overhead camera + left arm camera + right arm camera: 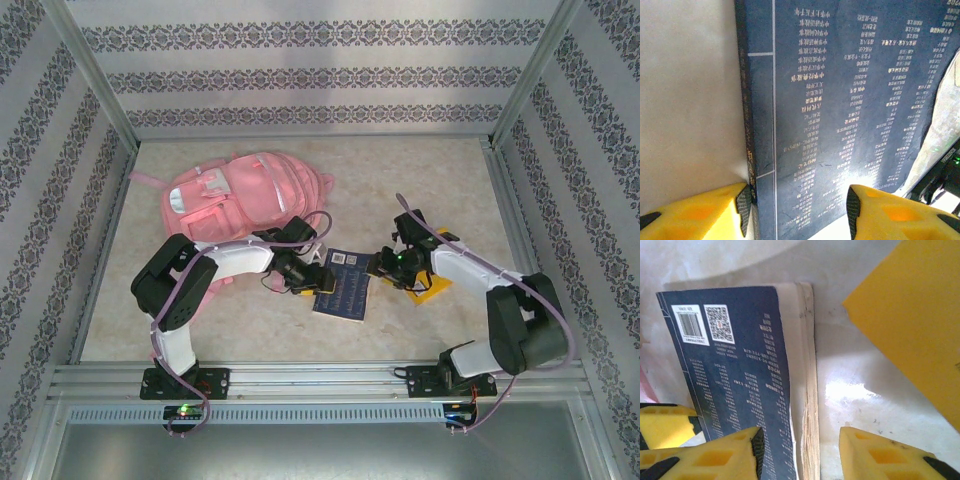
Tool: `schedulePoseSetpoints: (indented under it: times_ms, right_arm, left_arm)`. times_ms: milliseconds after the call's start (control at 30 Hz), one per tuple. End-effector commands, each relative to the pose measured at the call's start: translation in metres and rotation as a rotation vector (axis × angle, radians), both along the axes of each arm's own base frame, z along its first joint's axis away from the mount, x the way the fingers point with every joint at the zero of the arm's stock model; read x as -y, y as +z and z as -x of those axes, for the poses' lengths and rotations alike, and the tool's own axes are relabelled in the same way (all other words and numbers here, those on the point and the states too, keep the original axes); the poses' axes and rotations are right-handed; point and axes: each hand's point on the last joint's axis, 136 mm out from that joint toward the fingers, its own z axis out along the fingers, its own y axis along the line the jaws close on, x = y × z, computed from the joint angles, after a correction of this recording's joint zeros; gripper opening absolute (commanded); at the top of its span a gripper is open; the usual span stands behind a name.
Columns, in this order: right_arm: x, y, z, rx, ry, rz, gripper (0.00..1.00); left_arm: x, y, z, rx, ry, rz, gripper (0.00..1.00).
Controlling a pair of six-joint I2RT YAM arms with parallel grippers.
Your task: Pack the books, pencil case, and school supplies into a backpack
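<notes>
Left wrist, left hand (799,206) half-open, over navy book (850,110)

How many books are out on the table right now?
2: a dark navy flat book lying centrally, and a yellow-orange book just right of it, partly covered. Others may be hidden.

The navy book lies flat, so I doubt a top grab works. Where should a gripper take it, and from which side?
Probably the long page edge, from the right. The navy book lies flat, that edge shows its full thickness, and bare table lies beside it. The right gripper is open astride it.
</notes>
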Motion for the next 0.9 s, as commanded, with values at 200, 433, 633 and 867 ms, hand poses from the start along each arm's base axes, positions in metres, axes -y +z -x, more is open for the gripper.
schedulePoseSetpoints:
  times_ms: [200,433,633,867]
  right_arm:
    - [-0.031,-0.021,-0.002,-0.086,0.014,-0.136,0.44]
    - [-0.04,-0.021,0.003,-0.081,0.08,-0.113,0.37]
    - [-0.043,-0.007,0.007,-0.055,0.113,-0.136,0.35]
    - [-0.051,0.013,0.014,-0.034,0.15,-0.192,0.35]
  left_arm:
    - [0.011,-0.003,0.007,-0.028,0.015,0.048,0.52]
    - [0.013,-0.005,0.006,-0.035,0.03,0.064,0.47]
    - [0.014,-0.007,0.006,-0.04,0.034,0.066,0.44]
    - [0.013,-0.009,0.006,-0.041,0.035,0.055,0.43]
